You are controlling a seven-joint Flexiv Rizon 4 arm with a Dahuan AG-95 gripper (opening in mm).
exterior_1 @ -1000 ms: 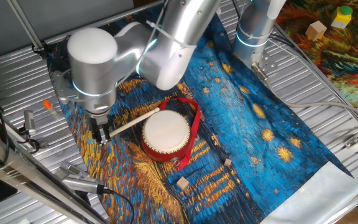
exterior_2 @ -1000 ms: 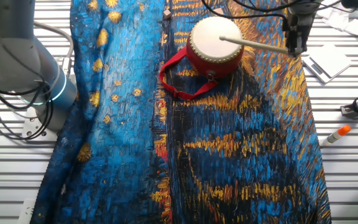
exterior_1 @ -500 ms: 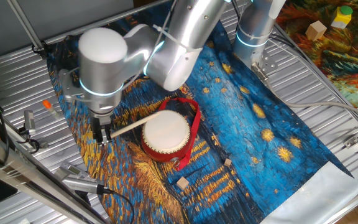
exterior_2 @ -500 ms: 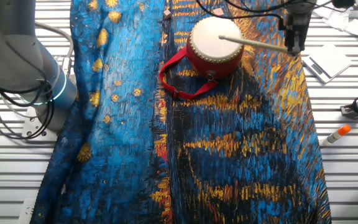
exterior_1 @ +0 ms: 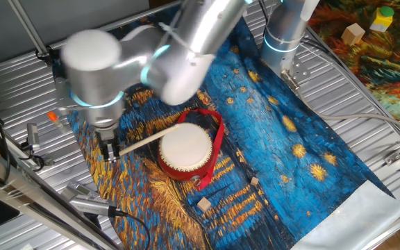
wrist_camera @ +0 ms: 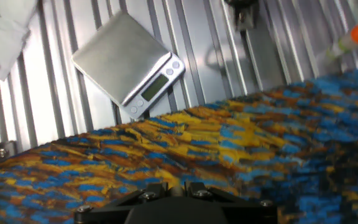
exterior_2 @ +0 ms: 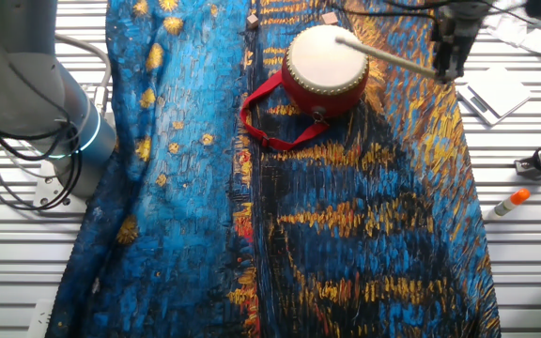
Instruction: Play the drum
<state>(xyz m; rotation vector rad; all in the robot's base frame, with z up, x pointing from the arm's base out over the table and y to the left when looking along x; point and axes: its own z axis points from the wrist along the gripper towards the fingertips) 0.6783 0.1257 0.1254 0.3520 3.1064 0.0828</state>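
Observation:
The drum [exterior_1: 185, 148] stands on the painted cloth, red body, cream skin up, its red ribbon strap [exterior_1: 218, 139] looped beside it. My gripper [exterior_1: 110, 150] hangs to the drum's left, shut on the butt of a thin wooden stick [exterior_1: 148, 136] that slants up over the skin's rim. In the other fixed view the stick [exterior_2: 388, 56] reaches from the gripper [exterior_2: 451, 62] to the far part of the drum [exterior_2: 325, 62] skin; whether the tip touches is unclear. The hand view shows the gripper [wrist_camera: 178, 186] base over cloth, the scale, the marker and the metal table, no drum.
Two small wooden blocks [exterior_1: 203, 204] [exterior_1: 254, 182] lie on the cloth [exterior_1: 290, 139] near the drum. A digital scale [wrist_camera: 129, 62] and an orange marker [exterior_2: 507, 202] rest on the slatted metal table beyond the gripper. A second arm's base [exterior_2: 64, 131] stands beside the cloth.
The arm's big joint has swung left and is blurred with motion. The stick's tip has shifted across the skin toward its far edge. The drum has stayed put.

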